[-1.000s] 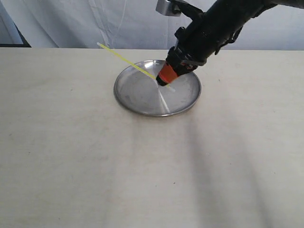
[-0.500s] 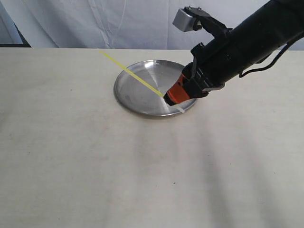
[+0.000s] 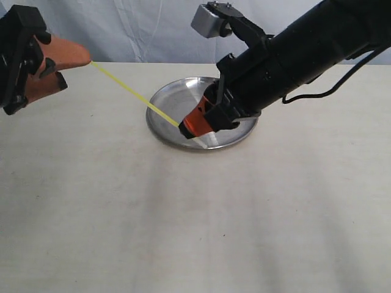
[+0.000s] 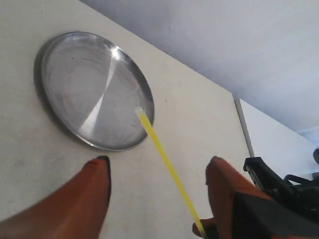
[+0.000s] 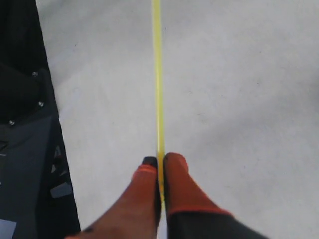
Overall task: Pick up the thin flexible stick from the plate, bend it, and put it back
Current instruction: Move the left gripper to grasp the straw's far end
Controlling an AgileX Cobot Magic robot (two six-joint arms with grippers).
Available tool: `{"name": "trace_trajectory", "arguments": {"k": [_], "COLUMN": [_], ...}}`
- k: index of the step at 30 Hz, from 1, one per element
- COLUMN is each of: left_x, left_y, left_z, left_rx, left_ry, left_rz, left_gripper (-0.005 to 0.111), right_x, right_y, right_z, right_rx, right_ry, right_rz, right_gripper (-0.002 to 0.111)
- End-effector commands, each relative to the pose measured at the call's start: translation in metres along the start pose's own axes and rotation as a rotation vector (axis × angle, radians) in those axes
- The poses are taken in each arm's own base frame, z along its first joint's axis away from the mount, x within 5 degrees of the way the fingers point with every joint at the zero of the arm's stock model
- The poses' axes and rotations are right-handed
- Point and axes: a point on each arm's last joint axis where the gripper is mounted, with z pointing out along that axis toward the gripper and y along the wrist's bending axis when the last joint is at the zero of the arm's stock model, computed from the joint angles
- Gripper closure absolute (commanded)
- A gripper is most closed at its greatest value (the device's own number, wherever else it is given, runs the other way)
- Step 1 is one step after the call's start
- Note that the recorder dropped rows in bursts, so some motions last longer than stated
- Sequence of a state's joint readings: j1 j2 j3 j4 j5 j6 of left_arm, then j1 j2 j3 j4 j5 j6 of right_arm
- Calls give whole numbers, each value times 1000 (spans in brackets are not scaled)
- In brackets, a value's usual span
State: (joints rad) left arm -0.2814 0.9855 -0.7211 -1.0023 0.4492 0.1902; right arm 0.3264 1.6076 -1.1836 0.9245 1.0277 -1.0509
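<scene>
Right gripper (image 5: 159, 162) pinched tight on the thin flexible stick (image 3: 131, 94), which slants up off the plate (image 3: 160, 135). Left gripper (image 3: 78, 68) gapes around the free end, possibly touching it. Close squarely first, then bend gently.

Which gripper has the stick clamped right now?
The right gripper, shut on the thin flexible stick; the left gripper stands open around the stick's free end.
</scene>
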Motion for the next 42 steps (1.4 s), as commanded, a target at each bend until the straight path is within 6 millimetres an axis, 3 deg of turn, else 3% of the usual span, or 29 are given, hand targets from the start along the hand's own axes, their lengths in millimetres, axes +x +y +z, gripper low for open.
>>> {"name": "trace_trajectory", "arguments": {"k": [1,18,26,31,42], "left_x": [-1,-8,-8,-9,-10], "left_y": [-5,3,6,8,9], "left_z": [2,12,18,20,21], "left_rx": [47,-3,-23,-35,-38], "left_ry": [-1,-59,-51,-57,-60], "left_rz": [-10,27,34,61,87], "left_gripper": [49,52,69,105,107], "right_x": [-4,-12,-16,-17,-17], "right_y": [3,26,29,30,30], "right_z": [-2,14,13,13,13], "right_rx": [-8,-76,-111,-122,-122], "right_ry": [-46,-58,-102,-114,-116], "right_rz": [8,-46,-49,-41,-30], "right_gripper": [109,109,109,109,109]}}
